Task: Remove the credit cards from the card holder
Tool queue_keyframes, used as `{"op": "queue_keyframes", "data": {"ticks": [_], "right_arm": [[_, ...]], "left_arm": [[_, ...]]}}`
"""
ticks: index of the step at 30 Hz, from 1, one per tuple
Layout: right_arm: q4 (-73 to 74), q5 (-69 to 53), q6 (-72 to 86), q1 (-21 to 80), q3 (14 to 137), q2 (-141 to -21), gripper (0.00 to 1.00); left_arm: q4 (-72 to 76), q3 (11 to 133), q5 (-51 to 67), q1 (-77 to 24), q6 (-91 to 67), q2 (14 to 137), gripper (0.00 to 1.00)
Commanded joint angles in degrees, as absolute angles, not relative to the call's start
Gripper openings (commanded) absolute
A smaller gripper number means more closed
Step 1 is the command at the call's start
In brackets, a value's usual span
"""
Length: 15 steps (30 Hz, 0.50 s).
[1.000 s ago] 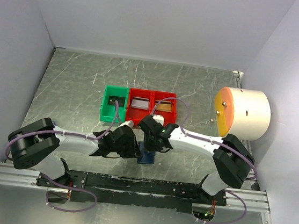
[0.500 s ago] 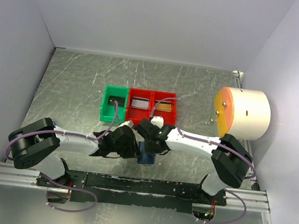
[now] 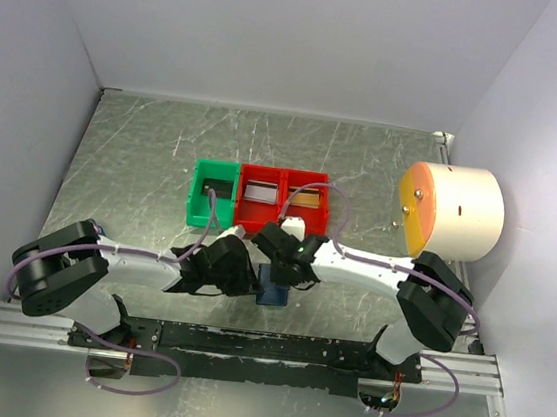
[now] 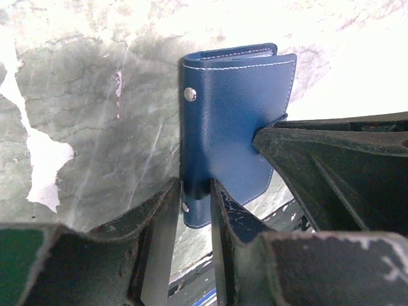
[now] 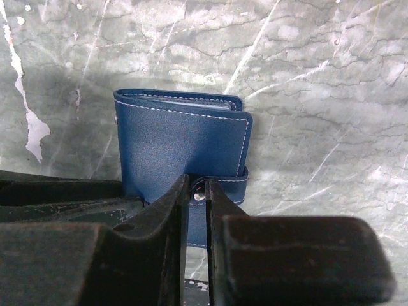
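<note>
Opening step: left gripper point(image 4: 194, 191) clamps the navy-blue folding leather card holder point(image 4: 236, 108), right gripper point(image 5: 197, 185) seemingly pinches its snap tab point(image 5: 226, 185); next I unsnap it.

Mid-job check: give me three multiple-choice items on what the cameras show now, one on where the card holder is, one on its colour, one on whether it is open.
1. Where is the card holder?
A. At the far edge of the table.
B. At the near part of the table, between the two grippers.
C. At the table's far left side.

2. What colour is it?
A. Red.
B. Yellow.
C. Dark blue.

3. What state is it in?
A. Folded shut.
B. Spread open flat.
C. Torn in half.

Answers:
1 B: the top view shows it close to the arm bases, with the left gripper and the right gripper both on it.
2 C: both wrist views show dark blue covers with pale stitching.
3 A: the cover lies folded over, with the snap tab wrapped round its edge and the right gripper pinching that tab.
</note>
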State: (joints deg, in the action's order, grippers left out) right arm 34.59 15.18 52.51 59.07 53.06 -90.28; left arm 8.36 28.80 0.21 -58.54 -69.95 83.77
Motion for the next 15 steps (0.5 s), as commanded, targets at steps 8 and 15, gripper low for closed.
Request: {"op": "queue_keyframes", "data": {"ticks": [8,15], "right_arm": [[29.43,8.94,51.96,56.97,46.69,-85.50,0.00],[29.82,7.92,50.53,55.60,45.74,-81.96,0.00]], "left_arm": [[0.44,25.11,-3.68,-58.97,-71.39,82.73,0.37],[0.71,26.17,-3.02,-58.97,-70.99,84.93,0.37]]}}
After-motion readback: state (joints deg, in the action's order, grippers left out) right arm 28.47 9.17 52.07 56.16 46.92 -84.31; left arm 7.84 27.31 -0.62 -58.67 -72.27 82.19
